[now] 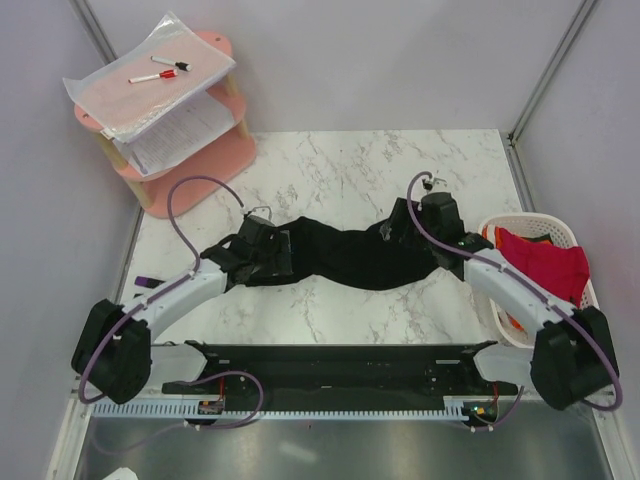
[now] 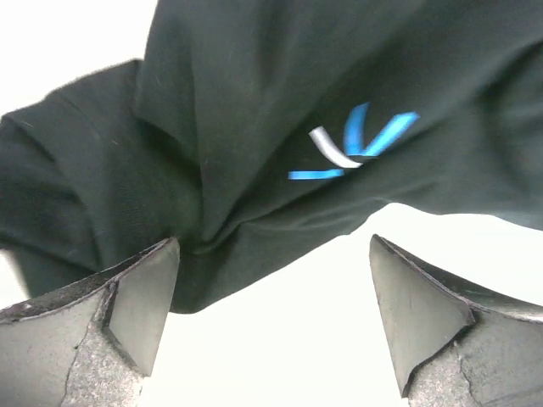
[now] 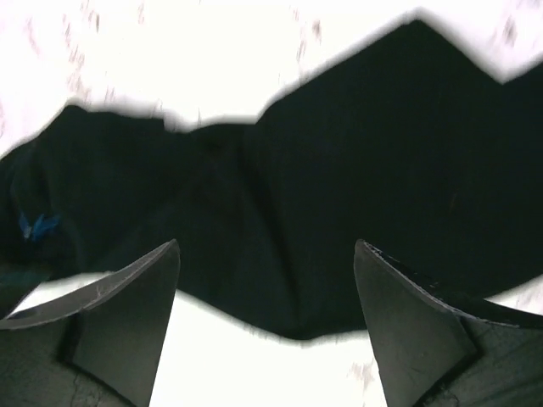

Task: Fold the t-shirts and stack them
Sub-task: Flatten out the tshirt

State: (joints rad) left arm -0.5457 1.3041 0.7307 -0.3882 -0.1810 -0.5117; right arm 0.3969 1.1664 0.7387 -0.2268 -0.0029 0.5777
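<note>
Left gripper [image 2: 273, 254]: jaws wide apart, nothing between them. A bunched fold of the black t-shirt [image 2: 254, 102] lies just beyond its left finger, and whether the two touch can't be told. Right gripper [image 3: 267, 250]: also spread wide and empty, hanging over the other end of the same shirt with dark cloth under both fingertips.

The shirt's blue-and-white logo [image 2: 352, 148] shows in the left wrist view, so that face is up there. In the top view the shirt lies across the middle of the marble table [image 1: 340, 170] as a rumpled band running left to right, with one gripper at each end. It is narrow at the waist and creased, not flat, and no clean fold is visible.

A white slatted basket [image 1: 545, 222] sits at the right table edge beside the right arm. It holds a red t-shirt [image 1: 545, 262] with a bit of an orange t-shirt [image 1: 512, 322] lower down, both unfolded (so no stack anywhere).

Step in hand, my read: laying out the first shirt, between grips. This is early in the task, since nothing is folded.

The next move probably calls for both grippers to drop and pinch cloth at their own ends. Hem or shoulder edges would be better than the bunched middle. Then they pull apart together to flatten the shirt before any fold. Grabbing several layers at the left-hand bunch would keep it rumpled.
</note>
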